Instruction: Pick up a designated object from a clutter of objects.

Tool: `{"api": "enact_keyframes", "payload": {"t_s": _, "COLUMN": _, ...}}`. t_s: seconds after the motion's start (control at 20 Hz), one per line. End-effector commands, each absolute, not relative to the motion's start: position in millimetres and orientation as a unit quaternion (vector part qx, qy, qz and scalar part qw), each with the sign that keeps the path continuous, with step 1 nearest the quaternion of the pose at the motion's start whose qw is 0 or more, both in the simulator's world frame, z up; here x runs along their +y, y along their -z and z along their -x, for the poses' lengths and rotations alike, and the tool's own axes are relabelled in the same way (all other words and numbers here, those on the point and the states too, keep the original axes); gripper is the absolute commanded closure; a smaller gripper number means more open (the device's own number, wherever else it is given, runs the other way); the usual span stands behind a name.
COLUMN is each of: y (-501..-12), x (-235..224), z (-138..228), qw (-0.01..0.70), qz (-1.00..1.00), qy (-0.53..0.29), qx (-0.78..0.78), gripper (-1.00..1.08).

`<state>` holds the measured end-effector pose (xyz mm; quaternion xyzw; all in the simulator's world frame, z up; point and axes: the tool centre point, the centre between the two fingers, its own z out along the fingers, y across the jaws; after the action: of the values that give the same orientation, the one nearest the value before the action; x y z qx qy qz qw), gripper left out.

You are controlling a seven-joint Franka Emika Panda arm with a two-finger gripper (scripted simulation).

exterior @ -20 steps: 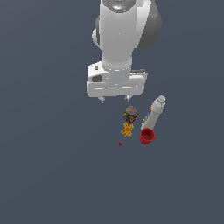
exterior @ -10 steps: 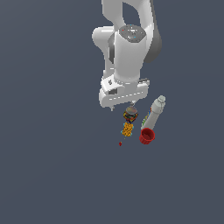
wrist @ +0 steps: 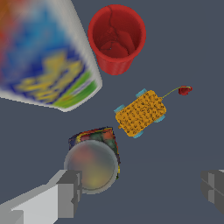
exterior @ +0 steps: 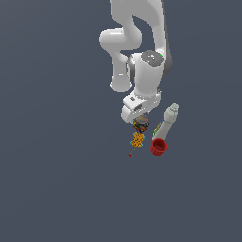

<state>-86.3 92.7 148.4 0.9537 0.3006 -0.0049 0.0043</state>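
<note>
Fingers [wrist: 65,194] spread wide, holding nothing — in the wrist view one pad sits beside the multicoloured can [wrist: 94,159], the other well apart. Red cup [wrist: 116,37] stands empty; orange-yellow lump [wrist: 141,113] lies between. From the exterior view, the gripper [exterior: 135,111] hovers just above the can on a bare dark floor [exterior: 56,179] — bottle [exterior: 166,121] beside.

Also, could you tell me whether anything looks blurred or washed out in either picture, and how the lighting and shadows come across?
Wrist view: the white-grey bottle fills a corner with a smeared label, and the can's pale top is soft, while the red cup and orange lump stay crisp. Exterior view: flat, even light, no clear cast shadows on the dark floor; the clutter is tiny and lacks detail.
</note>
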Motion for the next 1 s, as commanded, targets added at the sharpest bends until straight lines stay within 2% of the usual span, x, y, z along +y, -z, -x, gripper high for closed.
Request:
{"api": "enact_keyframes", "payload": {"t_s": 0.0, "y": -135, "x": 101, "z": 98, "qw": 0.003, "qz": -0.944, "qy": 0.003, "qx": 0.330, "gripper": -0.92}}
{"api": "enact_keyframes", "payload": {"t_s": 0.45, "y": -110, "x": 116, "z": 125, "qw": 0.000, "qz": -0.921, "qy": 0.000, "qx": 0.390, "gripper": -0.92}}
{"api": "enact_keyframes", "payload": {"t_s": 0.95, "y": -102, "x": 117, "z": 128, "qw": 0.000, "qz": -0.919, "qy": 0.000, "qx": 0.394, "gripper": -0.92}}
